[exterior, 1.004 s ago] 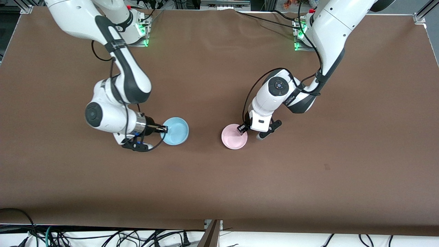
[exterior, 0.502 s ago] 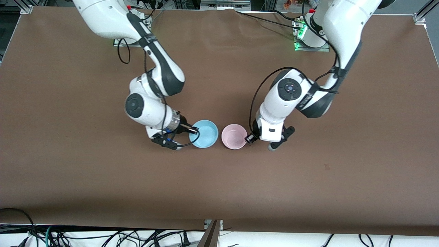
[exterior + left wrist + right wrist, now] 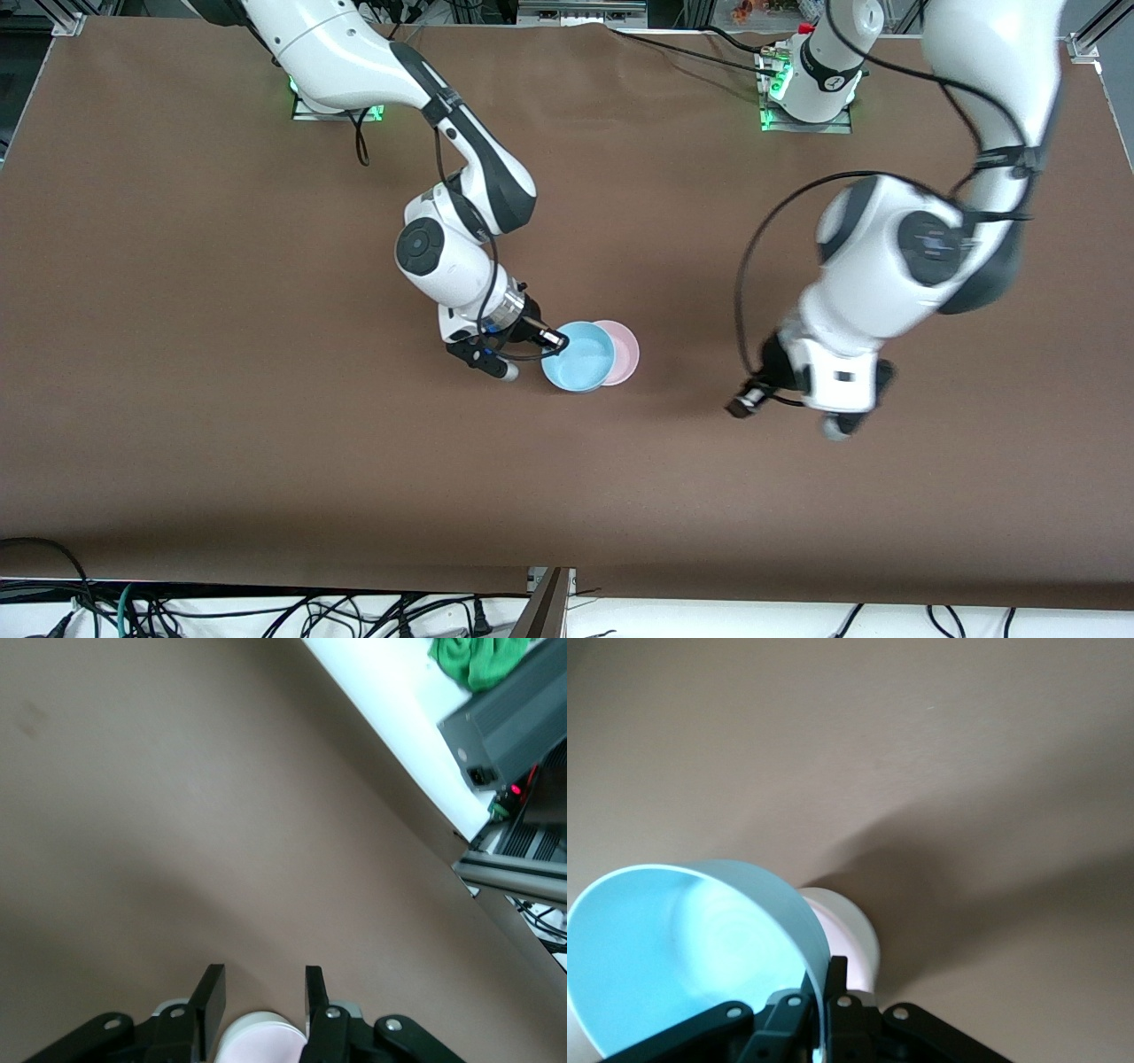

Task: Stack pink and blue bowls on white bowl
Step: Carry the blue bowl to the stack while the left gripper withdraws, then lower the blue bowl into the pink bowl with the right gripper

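My right gripper (image 3: 554,341) is shut on the rim of the sky blue bowl (image 3: 576,357) and holds it tilted over the pink bowl (image 3: 625,350), covering most of it. In the right wrist view the fingers (image 3: 835,973) pinch the blue bowl's (image 3: 682,948) wall, with a pale pinkish bowl (image 3: 855,935) just below. The white bowl does not show apart from these; it is hidden. My left gripper (image 3: 742,406) is open and empty, up over bare table toward the left arm's end. Its wrist view (image 3: 263,979) shows a pale round shape I cannot identify (image 3: 257,1041) at the frame's edge.
The brown table cover (image 3: 266,443) is bare around the bowls. The table's edge and some equipment (image 3: 514,718) show in the left wrist view. Cables (image 3: 266,611) lie past the table's edge nearest the front camera.
The right arm carried the blue bowl toward the left arm's end until it overlaps the pink bowl. The left gripper let go of the pink bowl and swung away toward its own end.
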Tool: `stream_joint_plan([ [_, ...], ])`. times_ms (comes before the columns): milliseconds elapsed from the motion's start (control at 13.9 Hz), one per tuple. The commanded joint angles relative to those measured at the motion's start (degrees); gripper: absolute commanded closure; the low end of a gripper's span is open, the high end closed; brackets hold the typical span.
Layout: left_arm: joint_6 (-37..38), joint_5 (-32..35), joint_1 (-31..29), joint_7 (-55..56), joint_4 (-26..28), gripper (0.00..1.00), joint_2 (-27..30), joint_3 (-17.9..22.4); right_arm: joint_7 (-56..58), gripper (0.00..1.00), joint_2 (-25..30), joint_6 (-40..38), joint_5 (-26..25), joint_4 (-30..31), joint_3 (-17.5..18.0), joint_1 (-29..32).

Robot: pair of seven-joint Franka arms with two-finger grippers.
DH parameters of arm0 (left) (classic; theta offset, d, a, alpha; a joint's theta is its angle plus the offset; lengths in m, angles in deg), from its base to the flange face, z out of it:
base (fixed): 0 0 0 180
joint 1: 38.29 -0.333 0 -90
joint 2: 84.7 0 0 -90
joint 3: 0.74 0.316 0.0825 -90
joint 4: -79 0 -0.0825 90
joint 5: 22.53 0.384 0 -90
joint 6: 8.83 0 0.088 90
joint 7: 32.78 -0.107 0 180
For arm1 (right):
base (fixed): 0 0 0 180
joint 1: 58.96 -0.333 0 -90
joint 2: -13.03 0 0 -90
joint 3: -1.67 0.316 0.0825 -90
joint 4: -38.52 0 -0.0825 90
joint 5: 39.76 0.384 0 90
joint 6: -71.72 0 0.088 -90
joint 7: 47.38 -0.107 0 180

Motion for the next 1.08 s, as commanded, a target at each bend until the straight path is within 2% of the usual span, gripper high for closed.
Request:
stream_joint_plan([
  [0,5.3,-3.3,-4.9,-11.1,-0.5,0.56,3.0,-0.6,-3.2,1.0,-4.8,2.7,-0.2,-5.8,-0.9,-2.8],
  [359,13.6,-3.0,-11.1,-30.7,0.6,0.48,5.7,-0.2,-3.2,1.0,-6.6,4.2,-1.2,-6.0,-1.8,-5.0],
  [574,15.0,-2.6,-11.6,-33.2,0.9,0.47,5.7,0.0,-3.2,1.0,-6.7,4.1,-1.5,-6.0,-1.8,-5.0],
  [646,15.0,-2.5,-11.6,-33.2,1.2,0.47,5.7,0.0,-3.2,0.81,-6.6,4.1,-1.4,-6.0,-1.8,-5.0],
  [717,15.0,-2.4,-11.6,-33.2,1.3,0.47,5.7,0.0,-3.1,0.32,-6.6,4.1,-1.5,-6.0,-1.8,-4.9],
  [789,15.0,-2.4,-11.6,-33.2,1.3,0.47,5.7,0.0,-3.1,0.0,-6.6,4.1,-2.0,-6.0,-1.8,-5.0],
  [1004,15.0,-2.3,-11.6,-33.2,1.7,0.46,5.7,0.1,-3.1,0.0,-6.5,3.8,-2.3,-5.8,-1.8,-5.0],
])
